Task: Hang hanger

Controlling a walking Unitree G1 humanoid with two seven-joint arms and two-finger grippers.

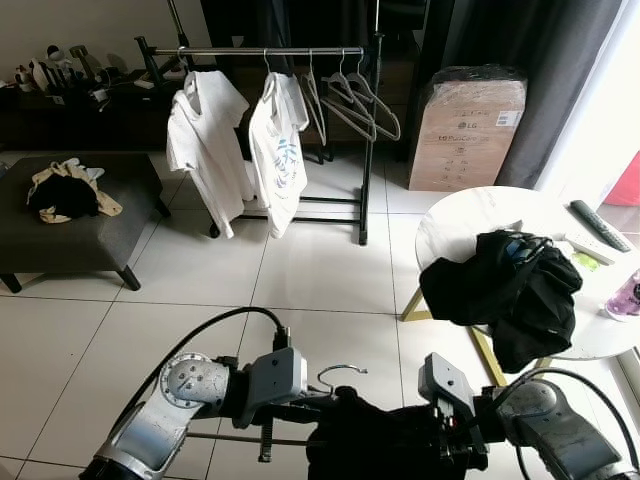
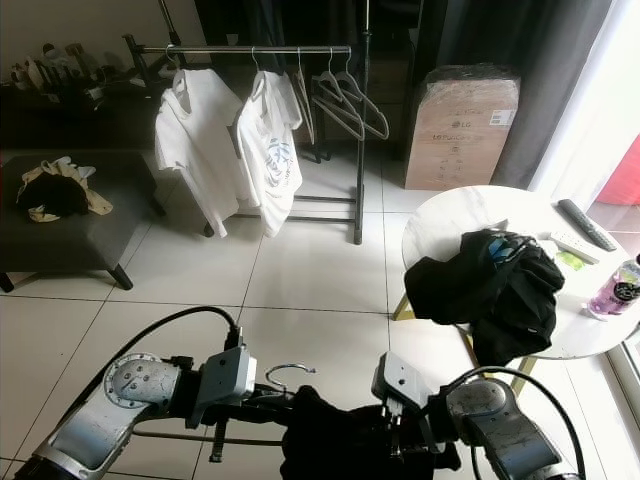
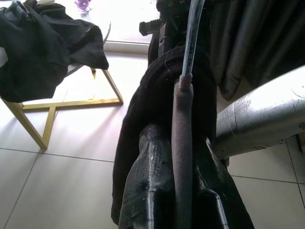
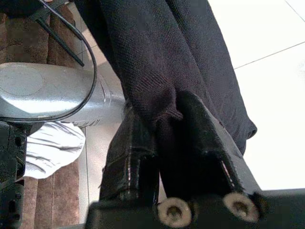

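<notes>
Left tool clamped on hanger, right tool clamped on black garment between both tools.

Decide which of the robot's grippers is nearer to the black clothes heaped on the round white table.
Right. The right gripper, clamping the dark garment, sits just below the black clothes on the table. The left gripper, holding the hanger, is further left.

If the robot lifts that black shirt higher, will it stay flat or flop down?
Probably flop: the black shirt already sags in soft folds between the left tool and right tool. The hanger is at most partly inside, so it doesn't keep both shoulders spread.
</notes>
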